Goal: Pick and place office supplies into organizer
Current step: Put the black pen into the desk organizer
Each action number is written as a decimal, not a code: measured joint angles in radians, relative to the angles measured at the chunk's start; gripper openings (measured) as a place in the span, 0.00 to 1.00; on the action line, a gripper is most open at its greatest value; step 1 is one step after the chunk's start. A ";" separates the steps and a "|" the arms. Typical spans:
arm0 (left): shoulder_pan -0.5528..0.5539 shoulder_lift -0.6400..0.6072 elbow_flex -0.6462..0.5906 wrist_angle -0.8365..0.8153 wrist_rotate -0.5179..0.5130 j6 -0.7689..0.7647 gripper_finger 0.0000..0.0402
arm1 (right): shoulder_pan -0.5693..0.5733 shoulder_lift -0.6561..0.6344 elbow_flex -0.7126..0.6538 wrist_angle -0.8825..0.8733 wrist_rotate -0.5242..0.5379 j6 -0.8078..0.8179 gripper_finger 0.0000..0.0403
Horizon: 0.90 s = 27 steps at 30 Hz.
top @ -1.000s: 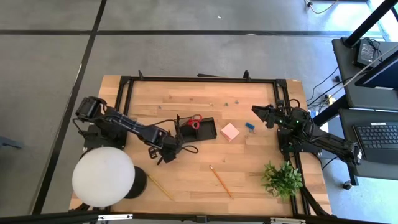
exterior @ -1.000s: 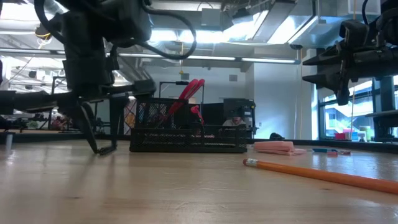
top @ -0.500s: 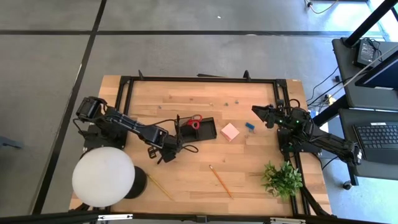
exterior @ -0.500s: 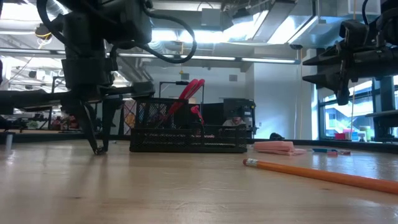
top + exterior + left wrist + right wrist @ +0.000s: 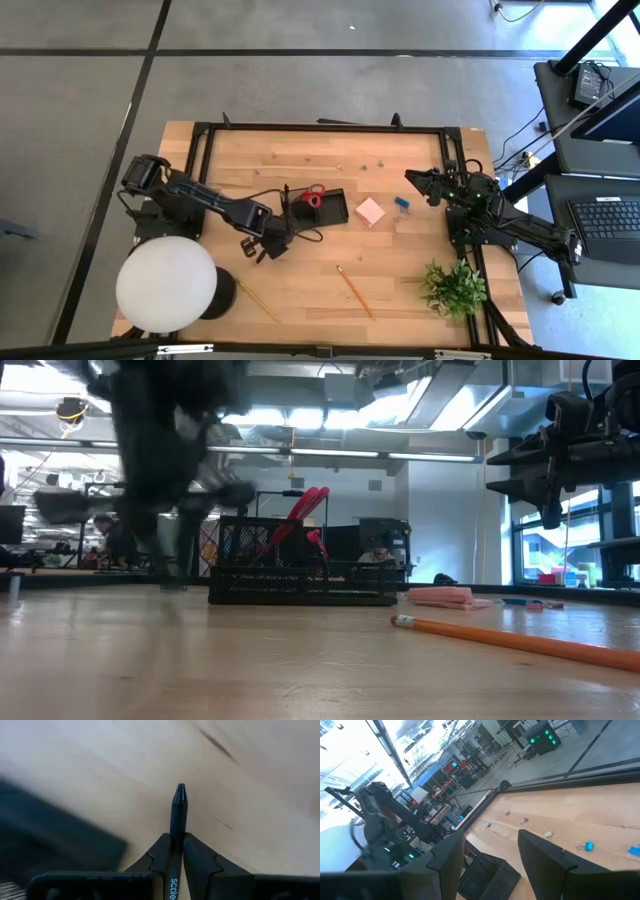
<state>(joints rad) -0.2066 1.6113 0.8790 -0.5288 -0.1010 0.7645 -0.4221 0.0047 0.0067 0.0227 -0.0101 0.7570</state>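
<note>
My left gripper (image 5: 268, 243) is near the organizer's near-left corner, shut on a thin black pen (image 5: 178, 812). In the low view that arm is a dark blur (image 5: 160, 460). The black organizer (image 5: 322, 208) stands mid-table with red-handled scissors (image 5: 312, 196) upright in it, handles sticking up (image 5: 303, 508). A pink note block (image 5: 370, 211) and a tiny blue piece (image 5: 402, 203) lie to its right. Two pencils (image 5: 353, 290) (image 5: 258, 300) lie flat nearer the front edge. My right gripper (image 5: 410, 178) waits open at the right, above the table. My left gripper pinches the black pen's barrel (image 5: 176, 834) between its two fingers, coming steeply from above. The pen runs along the fingers, and its pointed end (image 5: 179, 794) sticks out past the fingertips. Whether that end still touches the wood I cannot tell.
A large white round lamp (image 5: 165, 283) stands at the near left corner. A green plant (image 5: 455, 288) stands at the near right. A black frame (image 5: 320, 128) runs along the table's far edge. Small clips (image 5: 380, 160) lie on the far part of the table.
My left gripper has shut: in the low view its spread fingers came together at the tabletop on the pen. It has then risen beside the organizer and rolled a little, and now shows blurred. My right arm has kept still.
</note>
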 joint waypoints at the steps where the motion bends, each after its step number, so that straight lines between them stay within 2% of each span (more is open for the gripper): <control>1: 0.001 -0.020 0.010 0.010 -0.002 -0.015 0.08 | 0.000 0.000 0.000 0.000 0.000 0.000 0.47; 5: 0.001 -0.091 0.033 0.002 -0.002 -0.105 0.08 | 0.000 0.000 0.000 0.000 0.000 0.001 0.47; 10: 0.001 -0.208 0.060 0.066 -0.040 -0.239 0.08 | 0.000 0.000 0.000 0.001 -0.001 0.023 0.47; 17: 0.017 -0.385 0.066 0.266 -0.113 -0.357 0.08 | 0.000 0.000 0.000 0.006 -0.004 0.065 0.47; 21: 0.049 -0.469 0.066 0.407 -0.144 -0.388 0.08 | 0.006 0.000 0.000 0.035 -0.063 0.136 0.47; 24: 0.080 -0.501 0.066 0.549 -0.143 -0.396 0.08 | 0.030 0.000 0.000 0.100 -0.122 0.066 0.47; 27: 0.114 -0.506 0.066 0.690 -0.112 -0.413 0.08 | 0.065 0.002 0.001 0.161 -0.117 -0.048 0.47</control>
<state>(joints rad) -0.0928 1.1057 0.9455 0.1608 -0.2126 0.3515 -0.3570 0.0066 0.0074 0.1833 -0.1268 0.7095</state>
